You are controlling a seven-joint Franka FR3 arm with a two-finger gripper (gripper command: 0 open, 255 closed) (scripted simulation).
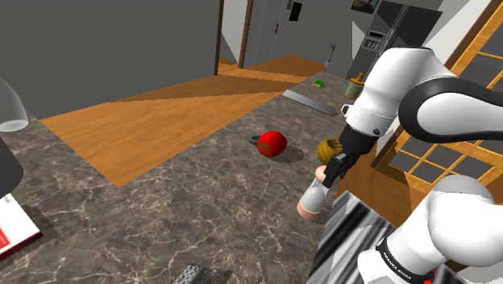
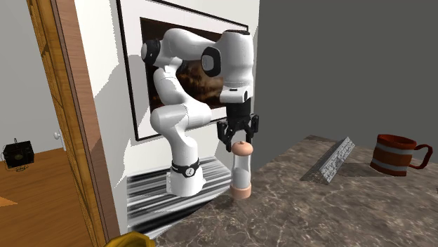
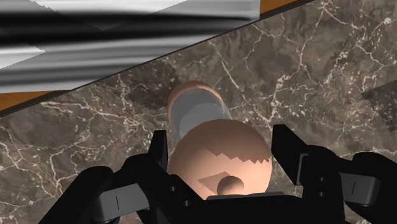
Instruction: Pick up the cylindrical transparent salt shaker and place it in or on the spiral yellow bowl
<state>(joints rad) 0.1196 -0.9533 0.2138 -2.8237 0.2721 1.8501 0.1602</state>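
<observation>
Dark marble countertop (image 1: 161,210), and the salt shaker (image 2: 242,172) stands upright just beside the striped stand (image 1: 355,234). The gripper (image 2: 239,135) hangs directly above, fingers (image 3: 159,149) spread wide either side of its pinkish cap (image 3: 219,156). A straight drop should do it.

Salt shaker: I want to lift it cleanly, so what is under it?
The salt shaker stands upright on the dark marbled counter; its base hides the contact spot.
</observation>
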